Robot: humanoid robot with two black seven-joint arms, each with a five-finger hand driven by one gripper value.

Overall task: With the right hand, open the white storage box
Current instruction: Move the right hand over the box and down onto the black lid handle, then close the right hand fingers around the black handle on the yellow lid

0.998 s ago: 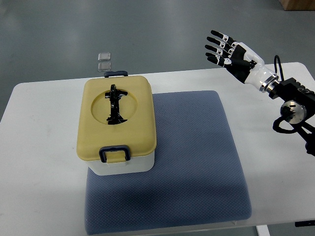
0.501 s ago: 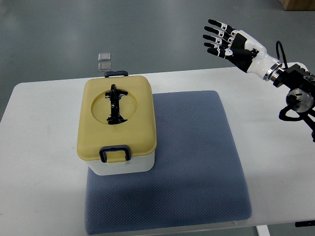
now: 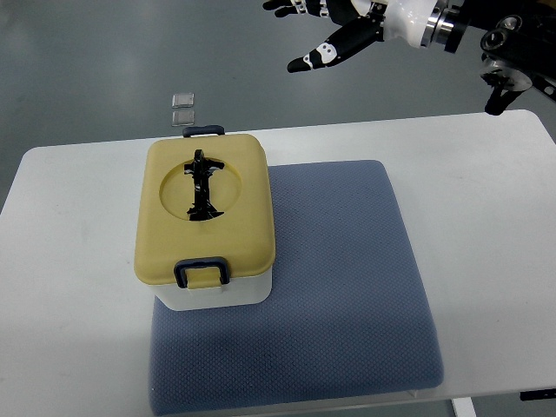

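Right hand up top, fingers spread, holding nothing

The right hand sits at the top edge of the shot, partly cut off, its fingers stretched wide and touching nothing. Well below and to the left of them is the white storage box, yellow lid shut, dark latch at the front, black handle lying in the lid's round dip. It rests on a blue mat on the white desk; can't see inside. White desk and grey floor between box and fingers.
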